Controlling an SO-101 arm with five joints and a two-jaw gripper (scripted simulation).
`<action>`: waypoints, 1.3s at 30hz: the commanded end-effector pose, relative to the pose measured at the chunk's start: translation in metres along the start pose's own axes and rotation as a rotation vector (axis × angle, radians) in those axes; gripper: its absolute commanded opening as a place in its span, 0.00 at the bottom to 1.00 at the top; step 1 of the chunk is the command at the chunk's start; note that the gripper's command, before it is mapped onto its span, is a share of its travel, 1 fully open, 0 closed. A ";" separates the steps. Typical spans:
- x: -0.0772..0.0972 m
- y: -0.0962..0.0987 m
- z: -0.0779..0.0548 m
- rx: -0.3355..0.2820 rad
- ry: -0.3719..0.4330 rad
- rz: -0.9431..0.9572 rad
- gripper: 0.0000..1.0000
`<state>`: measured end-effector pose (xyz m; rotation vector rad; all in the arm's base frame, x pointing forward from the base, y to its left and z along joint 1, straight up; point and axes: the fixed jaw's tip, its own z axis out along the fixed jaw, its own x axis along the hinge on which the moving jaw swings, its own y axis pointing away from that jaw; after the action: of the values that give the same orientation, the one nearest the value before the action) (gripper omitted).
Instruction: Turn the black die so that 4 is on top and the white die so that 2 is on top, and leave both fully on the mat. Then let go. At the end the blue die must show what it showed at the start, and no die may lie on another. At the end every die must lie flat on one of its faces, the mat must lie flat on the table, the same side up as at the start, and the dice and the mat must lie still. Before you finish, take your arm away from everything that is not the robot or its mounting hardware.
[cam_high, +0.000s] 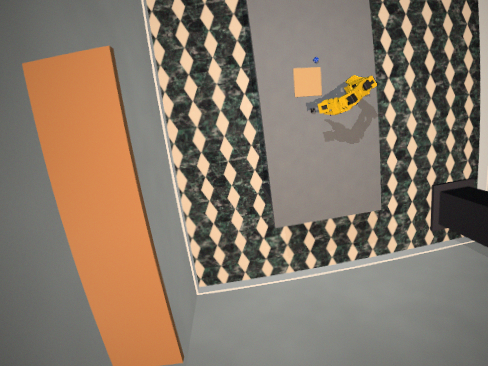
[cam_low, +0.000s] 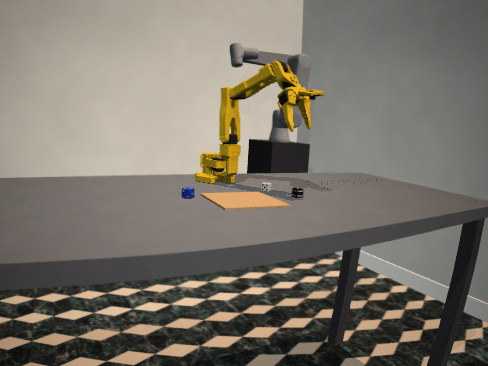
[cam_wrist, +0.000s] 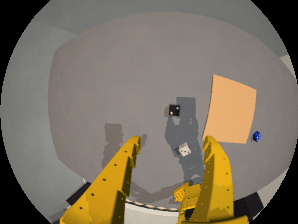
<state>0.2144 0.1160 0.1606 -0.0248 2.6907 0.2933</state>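
Clearly only the approach is started: the fingers (cam_low: 302, 111) hang high, partly parted and empty, while the white die (cam_low: 266, 186) and black die (cam_low: 297, 192) sit on the desk beside the mat (cam_low: 245, 200), so descent comes next.

A bare room: plain grey walls (cam_low: 390, 100), diamond-tiled floor (cam_low: 200, 320) (marble-look), one dark table (cam_low: 125, 225).

I see a dark grey table (cam_low: 150, 220) on dark legs, standing on a green-marble floor with cream diamond tiles (cam_low: 165, 320). A black box (cam_low: 278, 156) carries a grey arm (cam_low: 295, 65). A long orange panel (cam_high: 95, 200) lies beside the floor.
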 end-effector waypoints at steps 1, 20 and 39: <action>-0.008 0.007 -0.007 -0.017 -0.023 0.012 0.28; -0.001 0.003 0.022 0.041 0.093 0.015 0.28; 0.039 -0.016 0.092 0.206 0.422 0.014 0.28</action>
<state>0.2152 0.1167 0.0512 -0.0063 3.1642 -0.0200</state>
